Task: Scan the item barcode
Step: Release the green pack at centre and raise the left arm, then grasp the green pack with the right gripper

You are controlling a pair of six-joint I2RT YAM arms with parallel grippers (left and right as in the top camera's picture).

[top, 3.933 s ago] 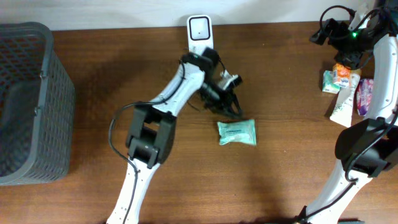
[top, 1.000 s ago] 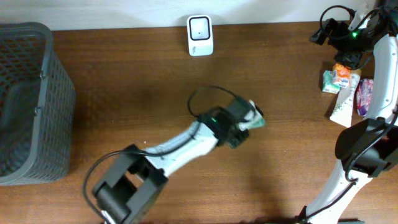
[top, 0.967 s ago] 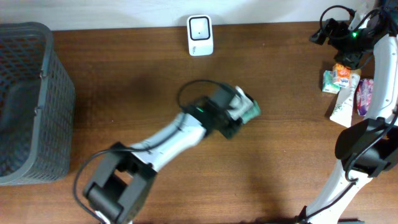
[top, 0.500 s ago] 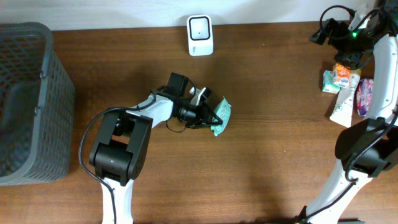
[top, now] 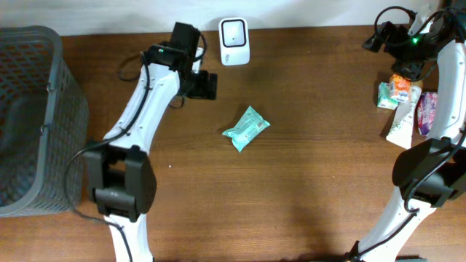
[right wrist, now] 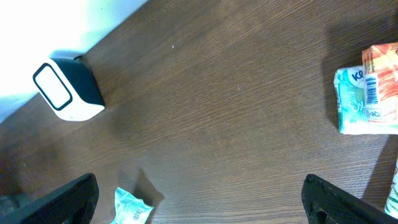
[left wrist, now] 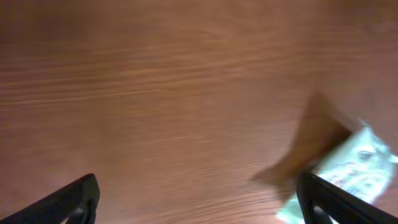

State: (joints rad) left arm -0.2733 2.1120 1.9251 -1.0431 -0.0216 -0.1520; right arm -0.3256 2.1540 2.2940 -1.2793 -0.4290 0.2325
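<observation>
Teal packet [top: 246, 129]: flat on the brown bench [top: 328, 182], tilted, near mid-surface, below and well apart from the white scanner [top: 234, 31]; half a second earlier pinched in the left claw [left wrist: 198, 193], now loose. Left claw: spread wide, empty, moved up beside the scanner and away from the packet; packet at lower right of its wrist view. Right claw [right wrist: 199, 193]: spread, empty, unchanged at far right corner above small packages [top: 402, 98]. Grey basket [top: 29, 116]: left edge, unmoved.

mint-green pkt [top: 246, 129], white scanner [top: 234, 33], dk-grey mesh basket [top: 71, 131]
</observation>
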